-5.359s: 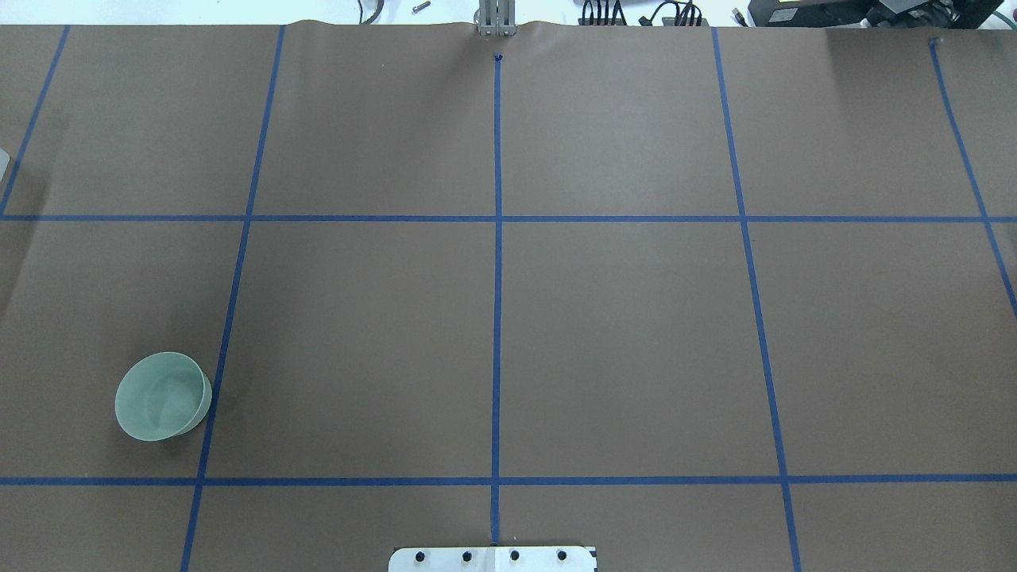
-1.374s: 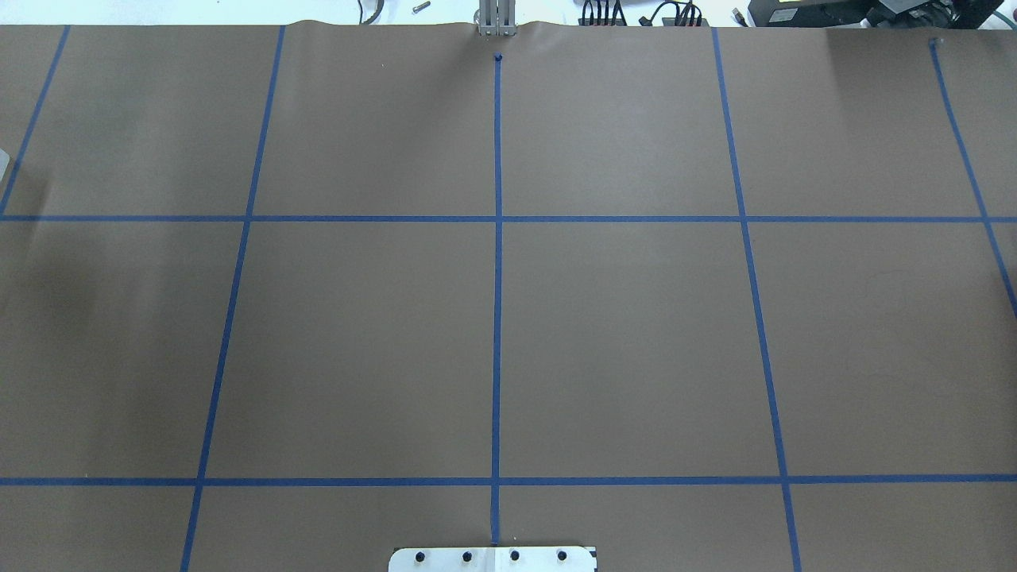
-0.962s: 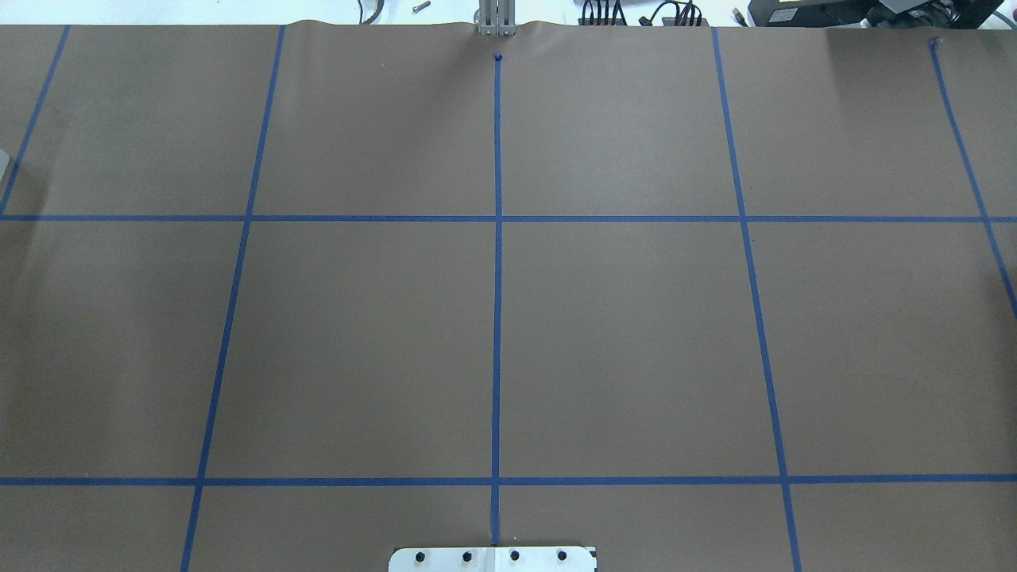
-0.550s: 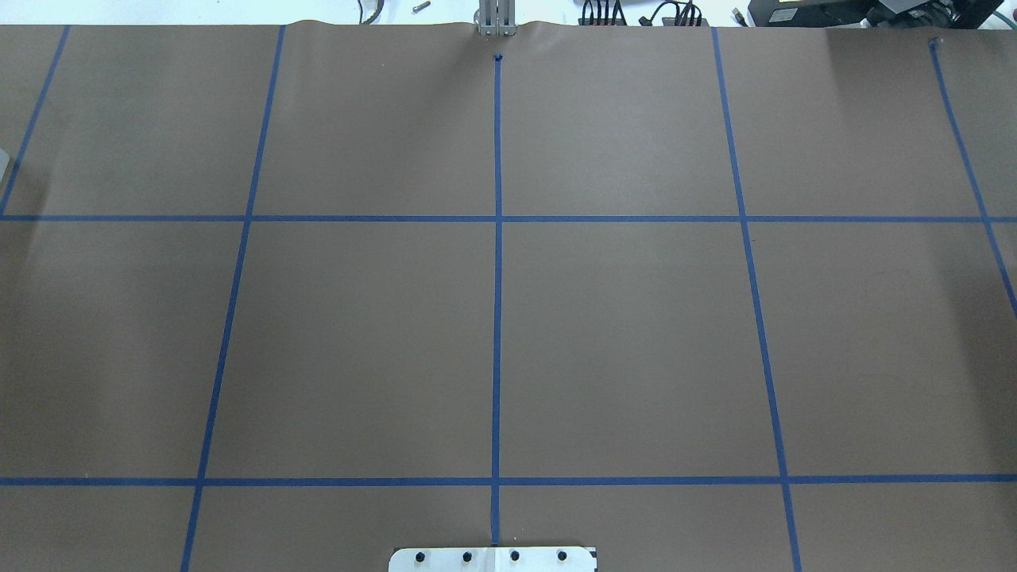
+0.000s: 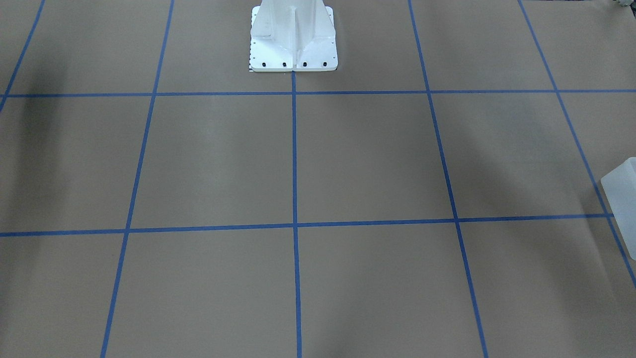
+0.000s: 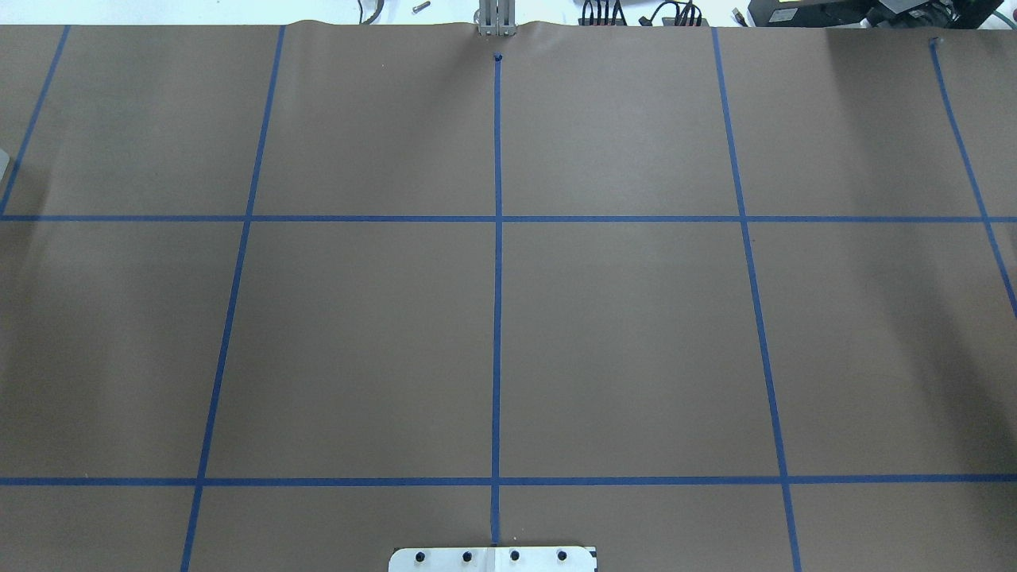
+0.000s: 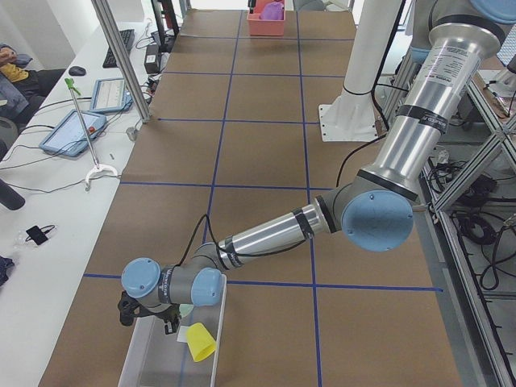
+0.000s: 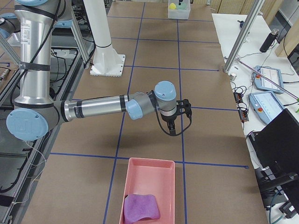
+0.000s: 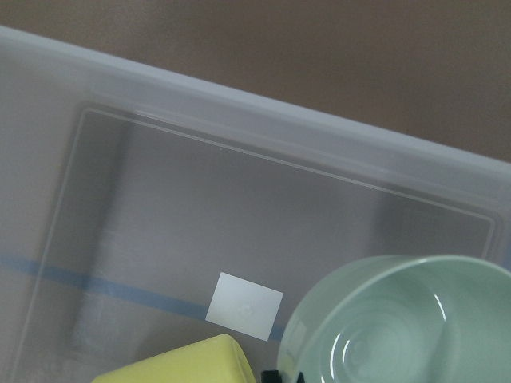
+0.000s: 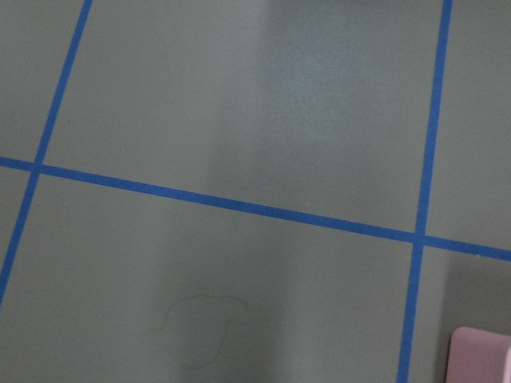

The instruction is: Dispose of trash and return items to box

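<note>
The pale green glossy bowl (image 9: 399,319) is inside the clear plastic box (image 9: 239,112), beside a yellow cup (image 9: 184,363). It looks rigid, slick and chippable, best pinched across its rim. The left gripper (image 7: 149,321) hangs over the box and the right gripper (image 8: 172,129) over brown table paper (image 8: 205,140); the left is closed, but I cannot tell whether the right is parted or closed.

- Worktop (image 6: 620,334) covered in brown paper, marked into large squares by blue tape lines (image 6: 497,318).
- A faint ring-shaped stain (image 10: 200,315) on the paper, near a tape crossing.
- A white side bench (image 7: 48,242) along the worktop's far edge from the robot.
- On that bench: two tablets (image 7: 72,133), a keyboard (image 7: 117,48), a mouse (image 7: 76,71), and a thin rod ending in a white hook (image 7: 101,171).
- An aluminium post (image 7: 121,60) standing at the worktop's edge.
- A black bottle (image 8: 268,42) on the bench.
- A dark screen (image 8: 285,140) beside the bench.
- Cables (image 6: 636,14) beyond the worktop's far edge.
</note>
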`<state>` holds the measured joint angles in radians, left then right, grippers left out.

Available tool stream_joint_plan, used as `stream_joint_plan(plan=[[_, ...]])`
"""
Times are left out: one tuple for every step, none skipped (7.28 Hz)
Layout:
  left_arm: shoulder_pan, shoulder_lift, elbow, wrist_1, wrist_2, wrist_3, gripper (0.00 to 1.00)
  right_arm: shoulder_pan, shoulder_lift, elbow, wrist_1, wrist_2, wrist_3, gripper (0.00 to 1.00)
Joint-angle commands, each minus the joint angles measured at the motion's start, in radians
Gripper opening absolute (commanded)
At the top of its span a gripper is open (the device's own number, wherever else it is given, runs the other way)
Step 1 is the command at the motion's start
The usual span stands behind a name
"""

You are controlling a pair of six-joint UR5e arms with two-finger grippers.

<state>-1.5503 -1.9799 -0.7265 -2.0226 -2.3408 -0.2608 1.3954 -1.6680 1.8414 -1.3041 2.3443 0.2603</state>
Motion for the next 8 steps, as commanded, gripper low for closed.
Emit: stream_joint_plan(plan=[[0.021,0.006,-0.001,-0.022,0.000,-0.002,0.74,-0.026,-0.001,0.019,0.000,-0.002,0.039,1.00],[0.021,0.025,-0.010,-0.063,0.000,0.001,0.98,-0.027,-0.001,0.021,0.000,-0.003,0.039,1.00],[0.022,0.053,-0.113,-0.064,0.003,0.005,0.99,-0.027,0.001,0.022,0.000,-0.003,0.040,1.00],[0.022,0.120,-0.342,0.003,0.006,-0.012,0.99,-0.027,-0.001,0.039,0.000,0.000,0.040,1.00],[0.021,0.150,-0.564,0.197,0.003,-0.011,0.99,-0.029,-0.001,0.048,-0.006,0.001,0.040,1.00],[0.026,0.211,-0.823,0.379,-0.015,-0.011,0.99,-0.030,-0.004,0.047,-0.006,-0.005,0.040,1.00],[0.047,0.299,-1.028,0.453,-0.018,-0.012,0.99,-0.030,-0.004,0.047,-0.007,-0.005,0.040,1.00],[0.118,0.375,-1.177,0.459,-0.017,-0.088,0.99,-0.041,-0.002,0.047,-0.011,-0.014,0.040,1.00]])
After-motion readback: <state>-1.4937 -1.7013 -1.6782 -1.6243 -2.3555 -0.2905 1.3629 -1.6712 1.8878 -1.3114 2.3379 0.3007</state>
